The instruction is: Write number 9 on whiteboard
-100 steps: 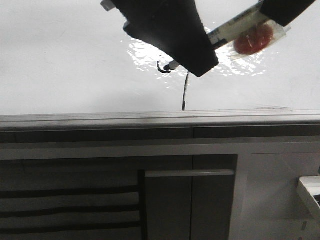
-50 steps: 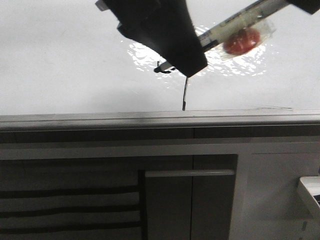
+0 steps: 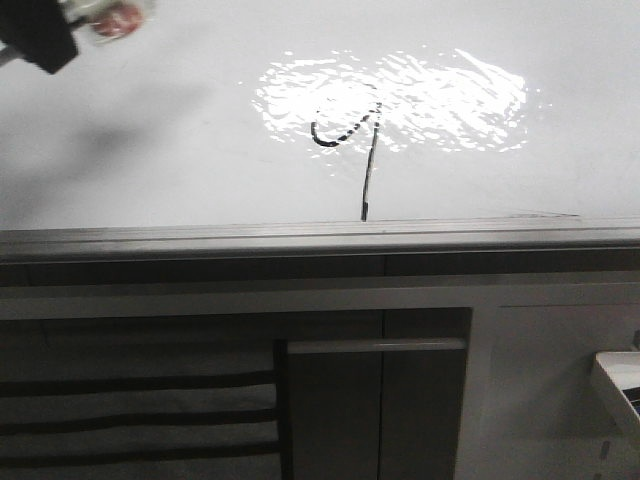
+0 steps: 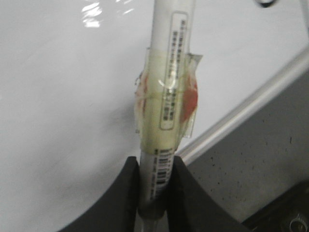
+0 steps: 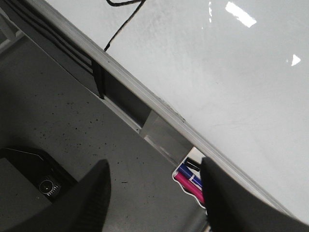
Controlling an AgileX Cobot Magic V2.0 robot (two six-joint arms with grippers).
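Front view: thin black number 9 (image 3: 352, 150)

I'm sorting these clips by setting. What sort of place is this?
Probably a lab or workshop, though that is a guess: a glossy whiteboard stands upright as the work surface with a drawn number 9, dark cabinet fronts stand below it, and the floor is speckled grey.

the whiteboard (image 3: 150, 150) is looking glossy and smooth, throwing rippled glare. its edge strip (image 3: 320, 240) is showing as brushed grey metal. yellowish tape (image 4: 166, 104) is wrinkling around the smooth plastic marker (image 4: 169, 58).
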